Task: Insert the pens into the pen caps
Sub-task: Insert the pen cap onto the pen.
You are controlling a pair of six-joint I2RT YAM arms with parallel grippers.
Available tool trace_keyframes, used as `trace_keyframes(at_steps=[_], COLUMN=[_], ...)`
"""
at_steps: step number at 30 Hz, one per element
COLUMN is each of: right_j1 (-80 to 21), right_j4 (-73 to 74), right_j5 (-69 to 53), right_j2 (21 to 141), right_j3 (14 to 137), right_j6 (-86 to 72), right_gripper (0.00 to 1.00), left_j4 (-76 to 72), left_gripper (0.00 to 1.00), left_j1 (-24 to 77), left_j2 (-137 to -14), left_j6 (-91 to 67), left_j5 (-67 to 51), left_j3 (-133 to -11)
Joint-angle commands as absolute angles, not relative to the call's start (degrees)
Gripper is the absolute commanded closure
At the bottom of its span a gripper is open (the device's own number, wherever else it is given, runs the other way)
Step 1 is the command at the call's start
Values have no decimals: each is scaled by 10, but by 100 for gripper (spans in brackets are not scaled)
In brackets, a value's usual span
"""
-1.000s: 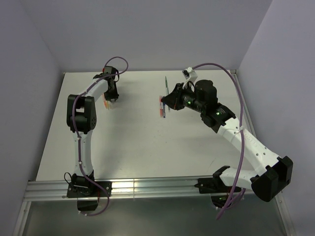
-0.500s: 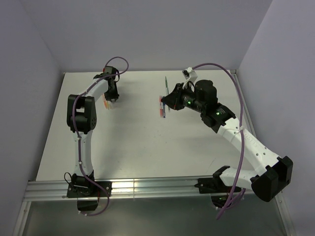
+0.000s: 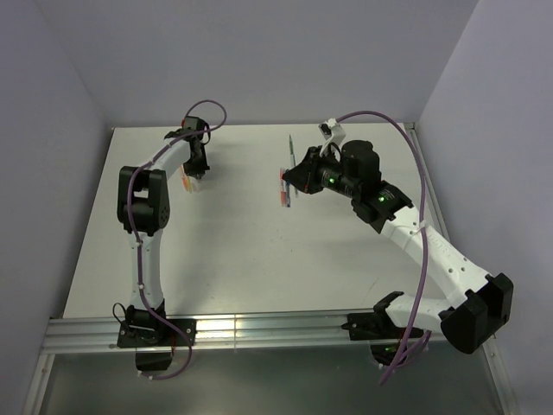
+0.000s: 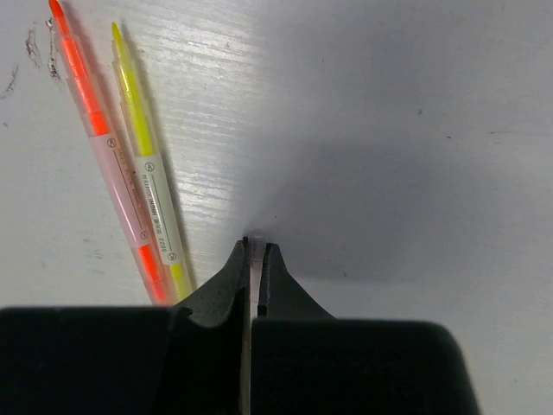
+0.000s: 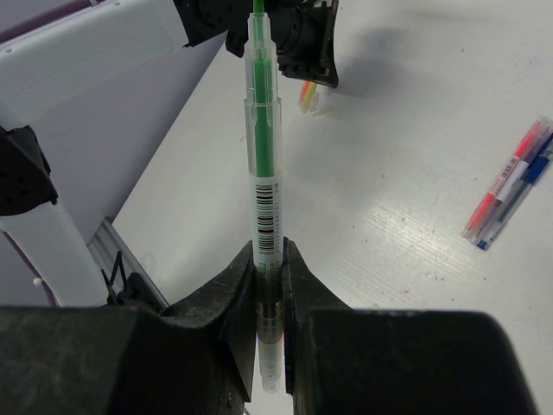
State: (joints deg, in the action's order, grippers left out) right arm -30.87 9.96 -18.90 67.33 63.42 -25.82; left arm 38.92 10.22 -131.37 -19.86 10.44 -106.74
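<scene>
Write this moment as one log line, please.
left gripper: shut, beside orange pen and yellow pen | right gripper: shut on green pen

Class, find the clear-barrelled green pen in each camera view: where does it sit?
Top external: green pen, upper centre, jutting beyond the right end effector.
Left wrist: not in it.
Right wrist: centre, upright, clamped by the right end effector.
Shared landmark: the black left end effector, visible in all three.

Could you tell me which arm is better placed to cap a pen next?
Probably right: the right gripper clamps the green pen; the left gripper is shut beside the yellow pen.
</scene>
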Motion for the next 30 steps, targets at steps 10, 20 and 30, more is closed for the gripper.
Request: trace_keyframes(at_steps=[10, 20, 30], right_j1=[-312, -335, -361], right_j4=[55, -121, -185], right_j5=[-232, -355, -388], right_j2=[689, 682, 703], right_j3=[629, 556, 540], right_j6=[-250, -329, -342], right_gripper=[100, 100, 100], left_j4=[132, -487, -791], left_gripper=[100, 100, 100], left_j1=[107, 107, 148], left_j2=[-1024, -875, -869], left_j6=[-339, -689, -812], left_j5=[-161, -376, -383], left_j3=[-899, -638, -529])
